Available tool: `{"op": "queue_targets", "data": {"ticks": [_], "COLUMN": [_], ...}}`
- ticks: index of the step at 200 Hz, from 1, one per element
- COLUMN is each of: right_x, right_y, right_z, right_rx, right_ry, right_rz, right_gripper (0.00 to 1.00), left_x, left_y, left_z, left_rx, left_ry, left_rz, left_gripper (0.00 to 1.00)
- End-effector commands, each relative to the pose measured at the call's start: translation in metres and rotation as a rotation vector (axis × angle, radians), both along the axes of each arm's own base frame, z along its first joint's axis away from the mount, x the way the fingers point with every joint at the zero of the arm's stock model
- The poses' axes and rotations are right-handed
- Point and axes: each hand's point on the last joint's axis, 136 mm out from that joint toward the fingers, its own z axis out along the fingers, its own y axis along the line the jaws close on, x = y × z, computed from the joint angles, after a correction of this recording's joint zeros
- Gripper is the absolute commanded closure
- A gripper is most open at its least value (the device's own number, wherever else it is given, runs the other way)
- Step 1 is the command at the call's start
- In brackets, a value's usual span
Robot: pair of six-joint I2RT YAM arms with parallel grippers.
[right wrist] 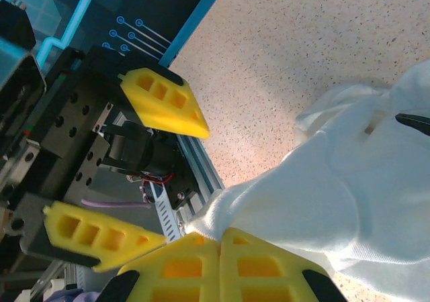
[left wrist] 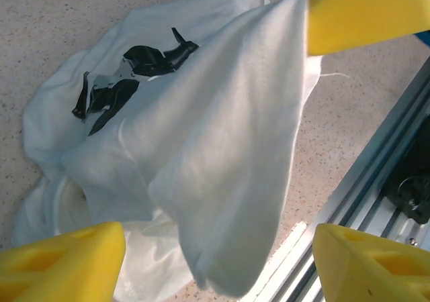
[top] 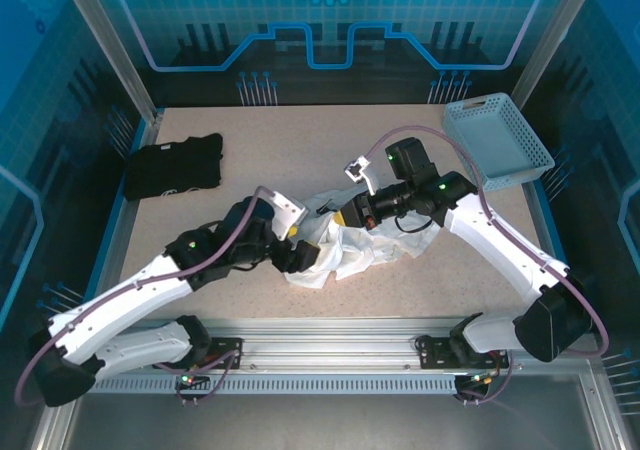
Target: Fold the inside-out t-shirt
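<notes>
Yellow pads (right wrist: 275, 248) of the right tool (right wrist: 220, 238) sat nearest the lens, pressed together on a fold of the white t-shirt (right wrist: 349, 201), the cloth coming out from between them. Facing it from just beside, the left tool (right wrist: 134, 171) stood spread wide, gripping nothing, though a drape of the shirt hung down between its fingers in its own wrist view. From above I could see the t-shirt itself lay as a crumpled heap near the middle of the worktop (top: 300, 140), towards the near side, between the two tools and close to the metal rail (top: 330, 335). A black garment (top: 172, 165) lay well apart at the far left and a pale basket (top: 497, 140) at the far right. To my eye the weak point was that single pinch: a pull on so bunched a heap could slip the thin cloth free, or drag the whole bundle towards the rail, where a hanging edge might snag. The spread tool might also close on several layers at once and lock the tangle in.
</notes>
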Motion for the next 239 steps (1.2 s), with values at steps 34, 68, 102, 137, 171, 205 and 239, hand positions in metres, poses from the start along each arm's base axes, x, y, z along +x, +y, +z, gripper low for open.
{"op": "queue_targets", "data": {"ticks": [34, 68, 102, 137, 171, 205, 239], "right_x": [-0.003, -0.013, -0.012, 0.004, -0.001, -0.026, -0.050], "right_y": [0.003, -0.009, -0.014, -0.030, -0.048, -0.062, -0.060], "right_z": [0.010, 0.011, -0.001, -0.024, -0.034, -0.048, -0.057], "right_rx": [0.030, -0.021, -0.067, -0.178, -0.229, -0.219, -0.113], "right_ry": [-0.002, -0.076, -0.108, -0.062, -0.035, 0.006, 0.033], "right_rz": [0.029, 0.087, 0.100, -0.041, -0.151, -0.207, -0.199], "right_gripper": [1.00, 1.00, 0.97, 0.81, 0.69, 0.62, 0.52], "left_x": [0.033, 0.029, -0.010, -0.025, -0.015, -0.005, 0.000], "left_y": [-0.016, -0.034, -0.059, -0.066, -0.069, -0.071, -0.072], "left_z": [-0.006, -0.007, 0.028, 0.040, 0.031, 0.023, 0.019], "left_rx": [0.077, -0.026, -0.351, -0.479, -0.479, -0.462, -0.452], "left_ry": [-0.082, 0.007, 0.186, 0.250, 0.276, 0.284, 0.283], "left_rz": [0.064, -0.013, -0.245, -0.301, -0.254, -0.208, -0.187], "left_gripper": [0.28, 0.84, 1.00, 1.00, 1.00, 1.00, 1.00]}}
